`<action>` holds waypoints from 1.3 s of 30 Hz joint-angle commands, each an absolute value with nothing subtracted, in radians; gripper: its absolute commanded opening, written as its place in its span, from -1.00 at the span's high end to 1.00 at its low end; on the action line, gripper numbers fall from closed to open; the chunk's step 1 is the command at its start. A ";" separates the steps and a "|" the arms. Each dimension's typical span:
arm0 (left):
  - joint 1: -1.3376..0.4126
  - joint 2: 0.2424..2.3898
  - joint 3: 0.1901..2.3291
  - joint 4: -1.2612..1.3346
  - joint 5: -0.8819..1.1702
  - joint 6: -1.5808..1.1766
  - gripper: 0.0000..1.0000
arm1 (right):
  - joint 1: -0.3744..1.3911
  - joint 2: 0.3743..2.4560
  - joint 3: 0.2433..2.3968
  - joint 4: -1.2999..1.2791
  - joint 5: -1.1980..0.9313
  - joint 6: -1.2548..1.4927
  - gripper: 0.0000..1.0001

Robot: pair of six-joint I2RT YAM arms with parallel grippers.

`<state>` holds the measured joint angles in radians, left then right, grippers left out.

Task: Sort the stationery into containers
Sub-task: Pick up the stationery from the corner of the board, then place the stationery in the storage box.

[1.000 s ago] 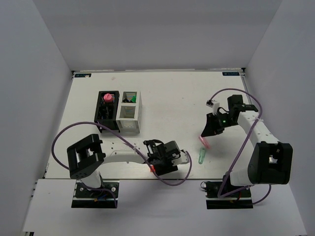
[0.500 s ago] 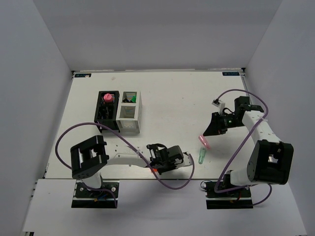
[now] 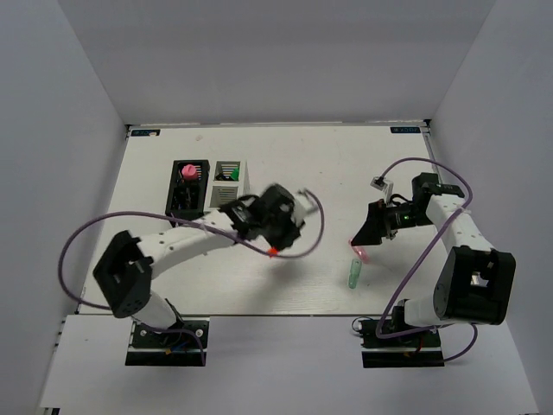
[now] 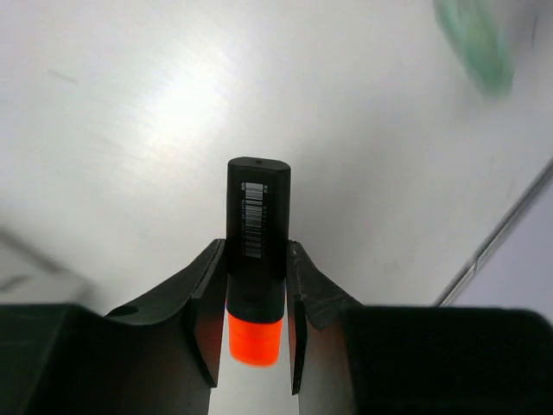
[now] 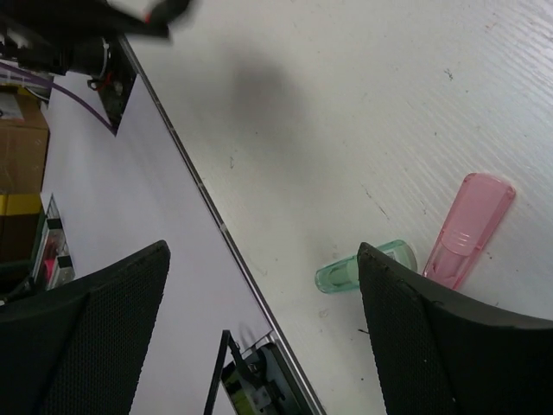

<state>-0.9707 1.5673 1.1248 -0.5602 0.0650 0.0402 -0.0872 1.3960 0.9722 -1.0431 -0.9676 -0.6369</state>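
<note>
Black highlighter (image 4: 257, 216), its orange end nearest the wrist, is clamped in the left gripper (image 4: 257, 285). The right gripper (image 5: 263, 259) is wide open, holding nothing; pink piece (image 5: 467, 229) and green piece (image 5: 359, 270) lie just beside one finger.

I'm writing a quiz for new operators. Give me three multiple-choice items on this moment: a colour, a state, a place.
1. The end of the highlighter in the left gripper is: A green, B orange, C pink.
2. The right gripper is: A open and empty, B shut and empty, C shut on a highlighter.
3. The pink piece and the green piece lie: A in the left gripper, B in the right gripper, C on the table.
Answers: B, an orange end shows between the jaws; A, its jaws stand wide apart with nothing between; C, both rest on the white surface.
</note>
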 commanded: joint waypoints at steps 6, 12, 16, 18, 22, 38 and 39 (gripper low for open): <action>-0.625 1.356 1.221 -0.202 -0.119 -0.088 1.00 | -0.129 1.552 1.061 -1.234 -1.098 -0.825 0.88; -0.565 1.388 1.078 0.243 -0.368 -0.020 1.00 | -0.155 1.759 1.200 -1.649 -1.218 -1.199 1.00; -0.509 1.449 1.039 0.411 -0.368 -0.020 1.00 | -0.160 1.727 1.174 -1.649 -1.198 -1.273 1.00; -0.500 1.476 1.023 0.455 -0.373 -0.021 1.00 | -0.158 1.683 1.158 -1.649 -1.200 -1.304 0.86; -0.466 1.528 0.996 0.546 -0.394 -0.047 1.00 | -0.160 1.626 1.143 -1.644 -1.210 -1.347 0.65; -0.420 1.615 0.914 0.568 -0.410 -0.087 1.00 | -0.176 1.623 1.138 -1.651 -1.227 -1.362 0.60; -0.419 1.618 0.913 0.574 -0.410 -0.090 1.00 | -0.178 1.621 1.140 -1.649 -1.229 -1.362 0.60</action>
